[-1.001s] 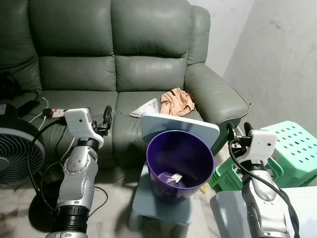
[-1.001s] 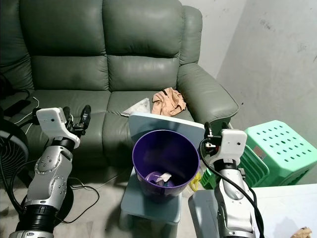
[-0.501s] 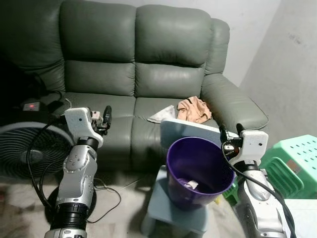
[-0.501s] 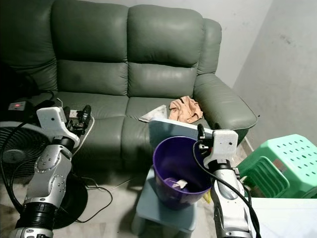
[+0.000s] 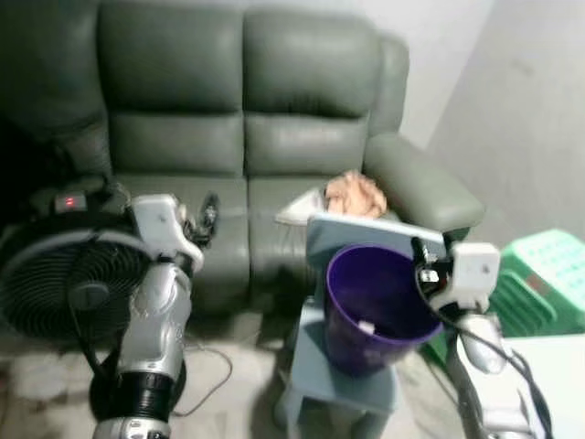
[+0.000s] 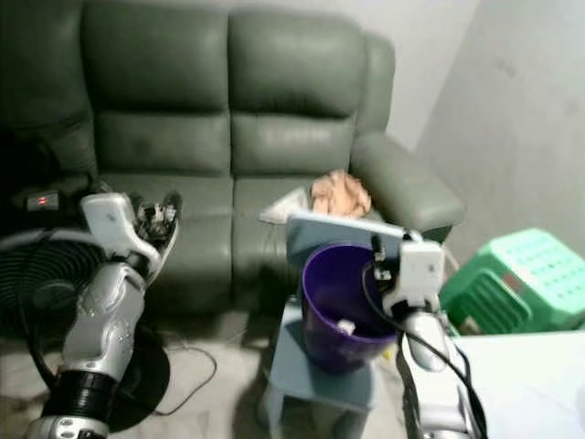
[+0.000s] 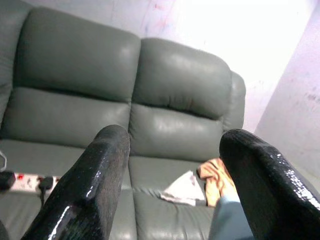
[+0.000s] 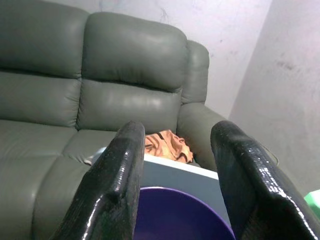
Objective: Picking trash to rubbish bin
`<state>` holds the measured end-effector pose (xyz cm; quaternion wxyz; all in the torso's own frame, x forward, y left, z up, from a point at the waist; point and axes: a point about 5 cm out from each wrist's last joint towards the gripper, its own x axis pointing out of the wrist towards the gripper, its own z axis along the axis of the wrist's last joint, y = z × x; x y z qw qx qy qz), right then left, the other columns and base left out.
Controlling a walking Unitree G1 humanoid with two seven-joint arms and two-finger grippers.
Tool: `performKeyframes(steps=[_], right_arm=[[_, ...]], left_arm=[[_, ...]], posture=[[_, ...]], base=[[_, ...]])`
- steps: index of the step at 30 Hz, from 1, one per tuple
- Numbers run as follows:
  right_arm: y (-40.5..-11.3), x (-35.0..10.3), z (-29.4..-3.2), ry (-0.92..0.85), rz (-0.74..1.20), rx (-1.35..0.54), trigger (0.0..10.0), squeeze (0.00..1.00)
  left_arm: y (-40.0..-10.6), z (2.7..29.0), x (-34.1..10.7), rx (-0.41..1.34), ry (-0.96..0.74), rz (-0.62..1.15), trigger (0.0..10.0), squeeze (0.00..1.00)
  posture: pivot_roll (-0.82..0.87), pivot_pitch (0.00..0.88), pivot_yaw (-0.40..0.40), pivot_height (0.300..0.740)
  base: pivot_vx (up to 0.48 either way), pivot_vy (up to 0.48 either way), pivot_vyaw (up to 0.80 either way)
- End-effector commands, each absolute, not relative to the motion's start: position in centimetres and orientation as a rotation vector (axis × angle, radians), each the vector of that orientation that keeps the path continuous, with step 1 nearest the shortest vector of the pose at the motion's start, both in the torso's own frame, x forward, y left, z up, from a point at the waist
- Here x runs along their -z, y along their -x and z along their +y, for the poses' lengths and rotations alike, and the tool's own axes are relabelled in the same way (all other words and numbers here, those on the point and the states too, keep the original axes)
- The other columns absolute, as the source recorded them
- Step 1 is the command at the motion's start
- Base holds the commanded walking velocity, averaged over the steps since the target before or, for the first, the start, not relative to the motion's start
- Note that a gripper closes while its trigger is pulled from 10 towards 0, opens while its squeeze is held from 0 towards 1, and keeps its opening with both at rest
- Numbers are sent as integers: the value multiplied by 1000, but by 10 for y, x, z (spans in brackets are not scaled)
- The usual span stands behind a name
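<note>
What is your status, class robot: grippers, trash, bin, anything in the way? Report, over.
Left gripper open, empty, raised toward sofa. Right gripper open, empty, above purple bin. Crumpled orange cloth and white paper on sofa seat. Fan at left.

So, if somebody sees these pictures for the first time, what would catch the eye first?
Probably the purple bin, standing on a grey-blue stool in front of the green sofa, with a white scrap inside. Next, the orange crumpled cloth on the sofa seat just behind the bin. The large black fan on the floor at the robot's left also stands out.
</note>
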<state>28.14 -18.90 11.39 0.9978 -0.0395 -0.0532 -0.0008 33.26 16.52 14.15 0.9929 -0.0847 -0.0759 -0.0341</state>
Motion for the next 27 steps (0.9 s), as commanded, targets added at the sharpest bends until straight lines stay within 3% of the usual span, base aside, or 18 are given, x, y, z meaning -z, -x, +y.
performKeyframes(steps=[1,6,27], right_arm=[[-284,-121,-184,83,-127,-16,10000,0],[-284,-118,-185,92,-91,-9,10000,0],[-288,-116,-183,91,-69,14,10000,0]], left_arm=[[-332,174,-141,37,146,-149,10000,0],[-332,172,-139,37,145,-145,10000,0],[-336,165,-143,79,98,-163,10000,0]], posture=[[-2,0,-100,740],[-5,0,-98,740],[-23,0,-78,740]], base=[[0,0,0],[0,0,0],[0,0,-775]])
